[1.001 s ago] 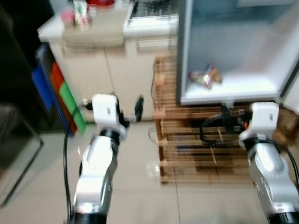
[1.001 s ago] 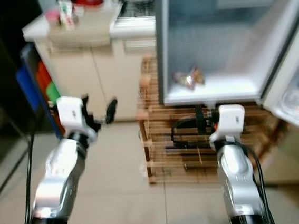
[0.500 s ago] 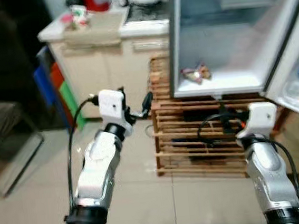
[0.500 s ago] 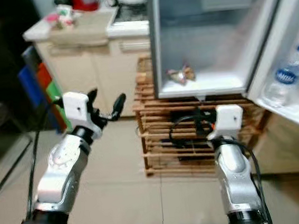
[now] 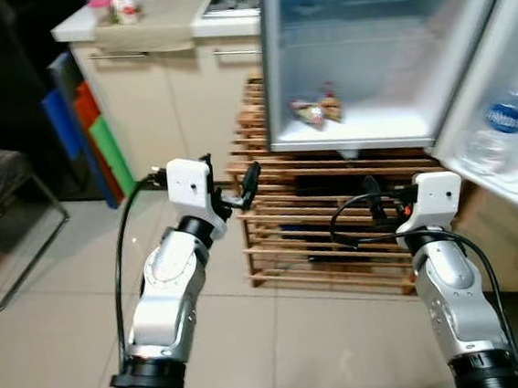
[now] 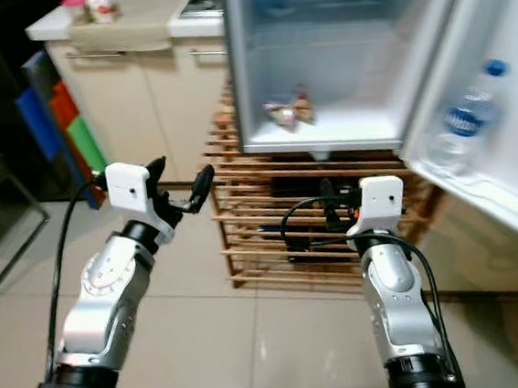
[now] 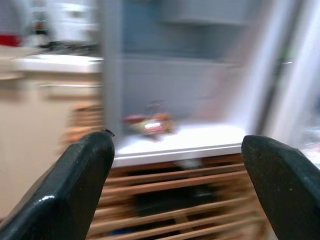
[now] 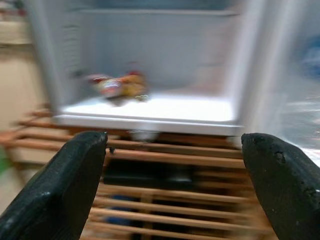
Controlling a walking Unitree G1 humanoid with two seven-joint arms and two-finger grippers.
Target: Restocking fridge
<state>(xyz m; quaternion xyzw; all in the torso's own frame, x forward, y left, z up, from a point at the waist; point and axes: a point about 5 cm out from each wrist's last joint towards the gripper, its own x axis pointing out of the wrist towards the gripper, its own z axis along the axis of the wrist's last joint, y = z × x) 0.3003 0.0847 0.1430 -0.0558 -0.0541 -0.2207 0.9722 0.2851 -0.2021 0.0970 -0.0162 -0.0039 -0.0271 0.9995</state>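
Fridge (image 5: 356, 56) open at upper centre, snack packet (image 5: 317, 109) on its shelf. Wrist views show left gripper (image 7: 177, 170) and right gripper (image 8: 175, 175) fingers spread, empty (blurred). Fridge sits higher and further left than before, camera moved.

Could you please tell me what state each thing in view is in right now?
fridge: door open, lit.
snack packet: lying on the fridge floor.
water bottle: upright in the door shelf, capped.
left gripper: open, empty.
right gripper: open, empty.
wooden rack: standing under the fridge.
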